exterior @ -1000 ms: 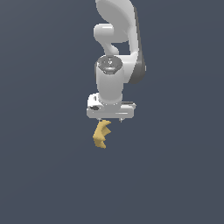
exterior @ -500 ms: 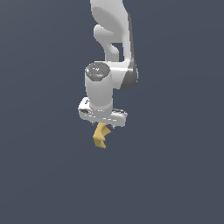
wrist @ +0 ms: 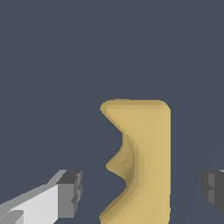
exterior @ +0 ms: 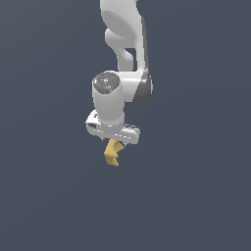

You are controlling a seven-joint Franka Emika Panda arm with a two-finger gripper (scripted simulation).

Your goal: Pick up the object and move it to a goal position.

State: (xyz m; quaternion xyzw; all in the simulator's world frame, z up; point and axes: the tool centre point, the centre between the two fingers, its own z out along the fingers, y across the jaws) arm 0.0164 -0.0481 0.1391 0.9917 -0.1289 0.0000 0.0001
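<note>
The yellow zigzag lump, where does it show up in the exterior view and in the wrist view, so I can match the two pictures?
Exterior view: the yellow zigzag lump sits just below the white gripper, near the picture's middle.
Wrist view: the lump fills the lower centre, between the two dark fingertips, with gaps on both sides.
Shared landmark: the gripper itself, straddling the lump in both views.

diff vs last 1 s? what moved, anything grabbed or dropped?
The gripper came down over the yellow object and drifted slightly toward the exterior view's left, now covering its top. Nothing grabbed: in the wrist view both fingers stand apart from the object, jaws open. The object stayed put.
</note>
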